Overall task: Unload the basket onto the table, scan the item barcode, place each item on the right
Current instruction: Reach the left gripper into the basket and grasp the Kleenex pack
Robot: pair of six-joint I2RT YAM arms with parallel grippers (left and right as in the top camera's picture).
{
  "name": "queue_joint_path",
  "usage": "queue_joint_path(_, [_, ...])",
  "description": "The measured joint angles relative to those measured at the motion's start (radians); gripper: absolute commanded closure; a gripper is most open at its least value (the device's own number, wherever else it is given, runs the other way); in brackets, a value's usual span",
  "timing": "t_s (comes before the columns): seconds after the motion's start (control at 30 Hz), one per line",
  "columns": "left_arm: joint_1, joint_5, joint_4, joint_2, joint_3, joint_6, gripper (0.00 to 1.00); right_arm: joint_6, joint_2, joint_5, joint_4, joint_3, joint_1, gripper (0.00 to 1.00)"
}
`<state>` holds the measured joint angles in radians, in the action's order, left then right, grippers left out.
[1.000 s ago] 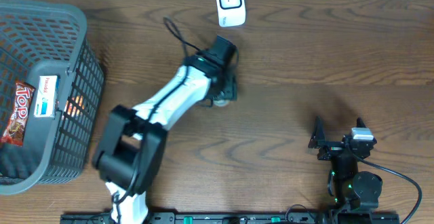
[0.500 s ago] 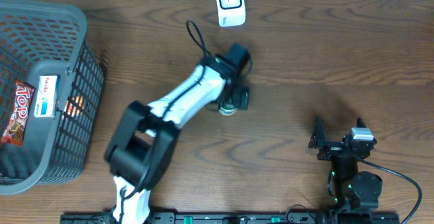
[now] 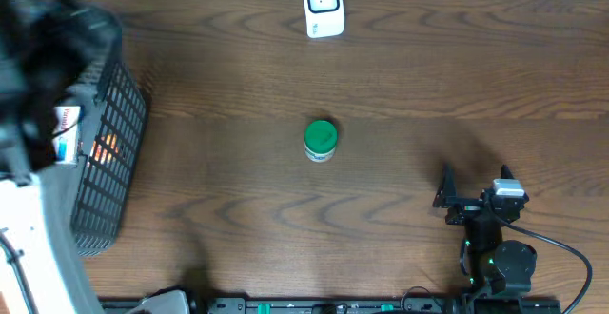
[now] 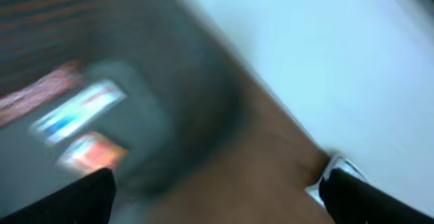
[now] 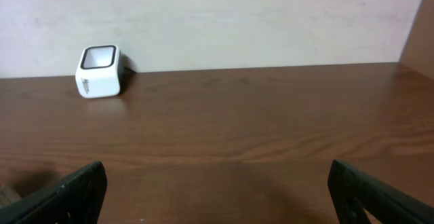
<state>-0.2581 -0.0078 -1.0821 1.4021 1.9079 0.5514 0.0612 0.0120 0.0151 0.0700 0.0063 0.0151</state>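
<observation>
Checking the overhead view first: you are seeing the green-capped jar (image 3: 321, 140) standing alone on the surface (image 3: 457, 86), well short of the white scanner (image 3: 324, 6). A second ago the left arm (image 3: 21, 228) was reaching to mid-surface with the jar under its wrist. Now that arm is smearing across the left edge, over the basket (image 3: 109, 152). The right fingers (image 3: 445, 195) are sitting parked near the front edge, well apart from the jar.

Left wrist view: heavy blur, so the arm is travelling fast. The left fingers (image 4: 74, 195) are showing spread wide at both lower corners with nothing between them. Blurred packets (image 4: 81, 115) in the basket are passing beneath.

Right wrist view: the right fingers are standing spread and empty, facing the scanner. The jar's edge is just appearing at the lower left here.

Judgement: the jar is released and set aside, so you are likely heading to the basket for another item. Whether its barcode registered, I cannot tell.
</observation>
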Motion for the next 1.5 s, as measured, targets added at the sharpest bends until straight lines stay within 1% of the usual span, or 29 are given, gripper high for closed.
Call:
queue_joint_path(0.07, [-0.116,-0.001,-0.046,0.029,-0.019,0.036,0.01,0.000,0.000,0.000,0.000,0.000,0.000,0.01])
queue_joint_path(0.13, [-0.196,0.008,-0.079,0.080,-0.045,0.060,0.01,0.000,0.000,0.000,0.000,0.000,0.000,0.01])
queue_joint_path(0.2, [-0.252,0.014,-0.111,0.142,-0.081,0.071,0.01,0.000,0.000,0.000,0.000,0.000,0.000,0.01])
queue_joint_path(0.27, [-0.280,0.023,-0.129,0.195,-0.111,0.075,0.01,0.000,0.000,0.000,0.000,0.000,0.000,0.01])
queue_joint_path(0.37, [-0.292,0.027,-0.130,0.257,-0.148,0.101,0.01,0.000,0.000,0.000,0.000,0.000,0.000,0.01])
queue_joint_path(0.53, [-0.291,0.021,-0.126,0.378,-0.224,0.225,0.01,0.000,0.000,0.000,0.000,0.000,0.000,0.01])
queue_joint_path(0.63, [-0.291,0.018,-0.087,0.467,-0.264,0.287,0.01,0.000,0.000,0.000,0.000,0.000,0.000,0.01])
queue_joint_path(0.87, [-0.289,0.016,-0.061,0.650,-0.277,0.370,0.01,0.000,0.000,0.000,0.000,0.000,0.000,0.01])
queue_joint_path(1.1, [-0.284,0.016,-0.003,0.723,-0.277,0.395,0.01,0.000,0.000,0.000,0.000,0.000,0.000,0.01])
queue_joint_path(1.13, [-0.283,0.016,0.004,0.723,-0.277,0.395,0.02,0.000,0.000,0.000,0.000,0.000,0.000,0.01])
queue_joint_path(1.17, [-0.281,0.016,0.007,0.725,-0.276,0.396,0.09,0.000,0.000,0.000,0.000,0.000,0.000,0.01])
queue_joint_path(1.27, [-0.276,0.018,0.014,0.732,-0.271,0.394,0.33,0.000,0.000,0.000,0.000,0.000,0.000,0.01])
queue_joint_path(1.3, [-0.273,0.018,0.019,0.735,-0.268,0.400,0.39,0.000,0.000,0.000,0.000,0.000,0.000,0.01])
queue_joint_path(1.37, [-0.268,0.019,0.018,0.737,-0.266,0.402,0.43,0.000,0.000,0.000,0.000,0.000,0.000,0.01])
queue_joint_path(1.5, [-0.265,0.020,0.009,0.737,-0.266,0.394,0.43,0.000,0.000,0.000,0.000,0.000,0.000,0.01])
